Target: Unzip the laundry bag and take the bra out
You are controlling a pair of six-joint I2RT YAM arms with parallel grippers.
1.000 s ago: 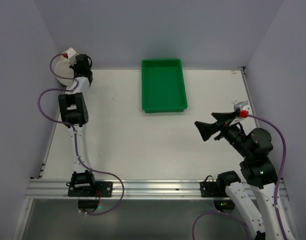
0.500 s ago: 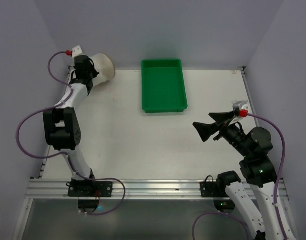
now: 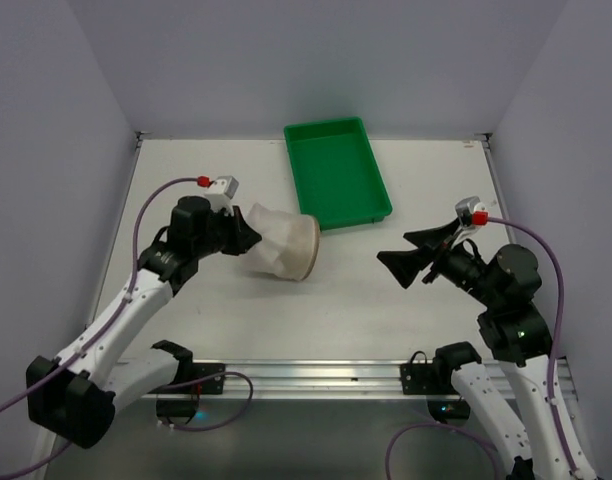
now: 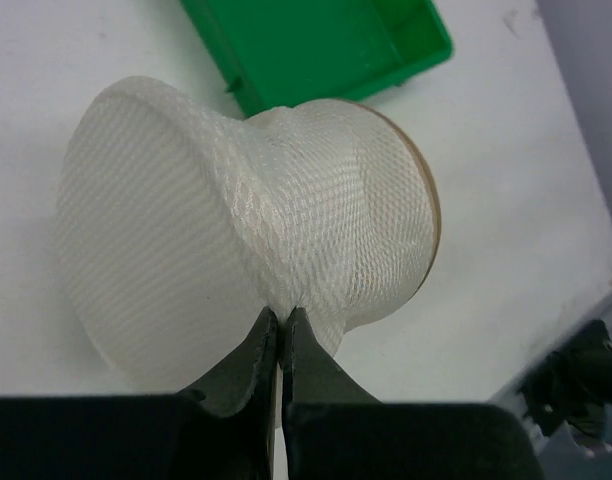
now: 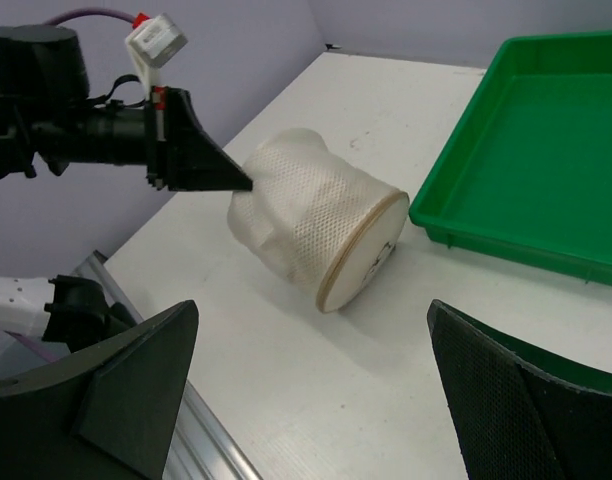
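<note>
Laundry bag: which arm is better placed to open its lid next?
Probably the right. The left gripper is shut on the laundry bag by its mesh wall, holding it on its side. The right gripper is open and faces the round lid.

No legible writing in any view.
The bag (image 5: 316,225) bears one faint mark on its round lid, the end nearest the tray (image 5: 546,130) (too small to read as letters or a sign).
</note>
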